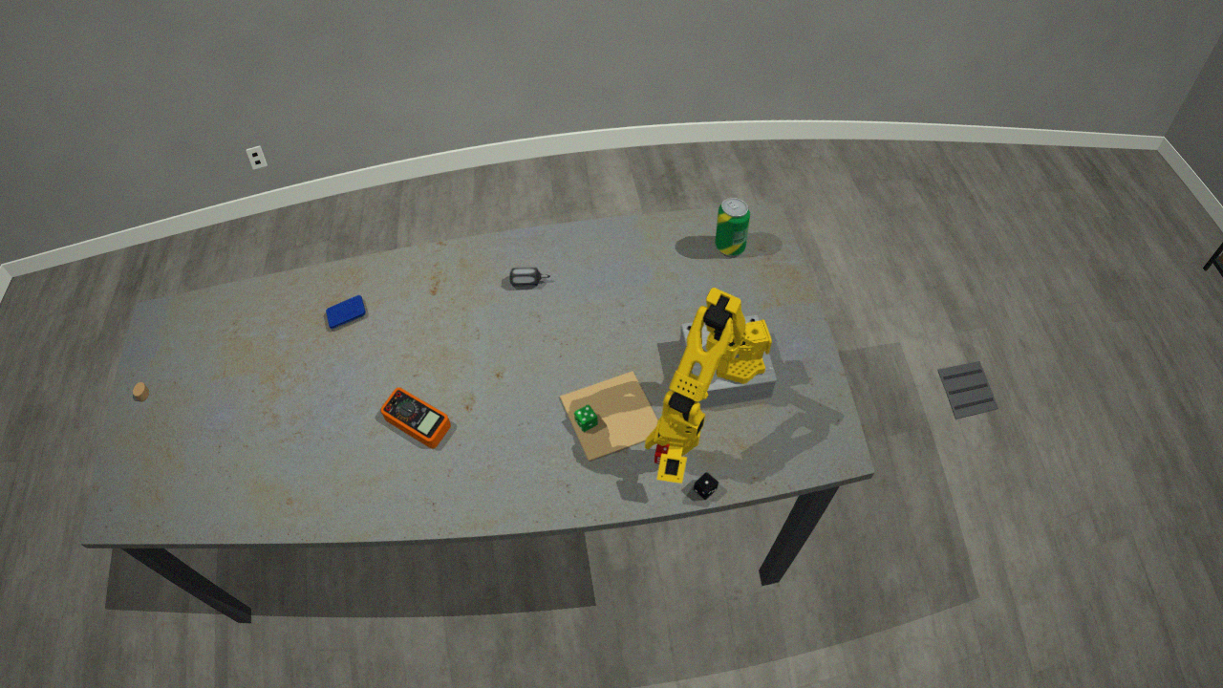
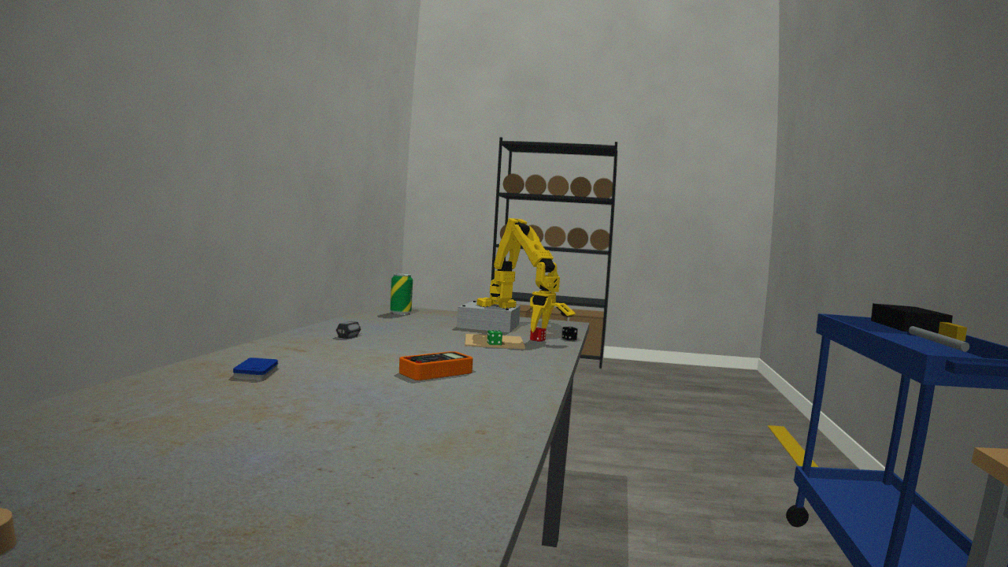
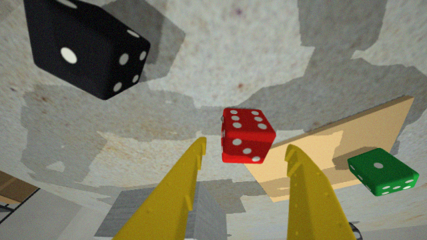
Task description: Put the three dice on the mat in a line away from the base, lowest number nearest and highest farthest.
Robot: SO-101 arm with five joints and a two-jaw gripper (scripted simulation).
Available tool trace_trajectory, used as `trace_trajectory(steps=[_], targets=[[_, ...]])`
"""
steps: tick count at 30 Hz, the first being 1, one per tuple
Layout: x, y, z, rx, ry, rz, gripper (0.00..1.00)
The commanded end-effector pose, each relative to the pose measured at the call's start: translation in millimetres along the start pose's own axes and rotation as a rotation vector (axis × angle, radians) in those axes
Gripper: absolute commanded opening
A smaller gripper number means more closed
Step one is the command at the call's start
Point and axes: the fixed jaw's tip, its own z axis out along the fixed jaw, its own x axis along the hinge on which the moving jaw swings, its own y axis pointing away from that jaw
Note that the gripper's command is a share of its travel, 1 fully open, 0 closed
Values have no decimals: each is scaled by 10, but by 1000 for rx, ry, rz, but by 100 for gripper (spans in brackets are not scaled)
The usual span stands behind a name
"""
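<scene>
Yellow ridged jaws (image 1: 656,446) (image 2: 539,331) stand spread near the cubic red die (image 1: 660,453) (image 2: 538,335) (image 3: 247,136), pinching nothing

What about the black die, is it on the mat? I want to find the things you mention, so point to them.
No, the black die (image 1: 705,485) (image 2: 569,333) (image 3: 77,50) sits on the table top (image 1: 282,359) (image 2: 282,451) (image 3: 217,40), apart from the mat (image 1: 619,427) (image 2: 475,341) (image 3: 370,130).

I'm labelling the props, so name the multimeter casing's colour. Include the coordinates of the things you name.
Orange (image 1: 437,438) (image 2: 438,368), clearest in the top view.

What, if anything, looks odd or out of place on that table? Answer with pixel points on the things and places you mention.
Nothing looks spilled or broken. Two dice sit off the flat tan square mat (image 1: 611,432) (image 2: 510,343) (image 3: 367,130): the small red cube die (image 1: 660,454) (image 2: 538,337) (image 3: 248,133), and the black one (image 1: 705,485) (image 2: 569,333) (image 3: 73,50), oddly near the edge.
</scene>
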Motion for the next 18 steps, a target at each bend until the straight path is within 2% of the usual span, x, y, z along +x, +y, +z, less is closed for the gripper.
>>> trace_trajectory(steps=[1, 9, 18], targets=[[25, 28, 56, -5, 12, -15, 35], [34, 31, 135, -5, 12, -15, 35], [36, 32, 148, -5, 12, -15, 35]])
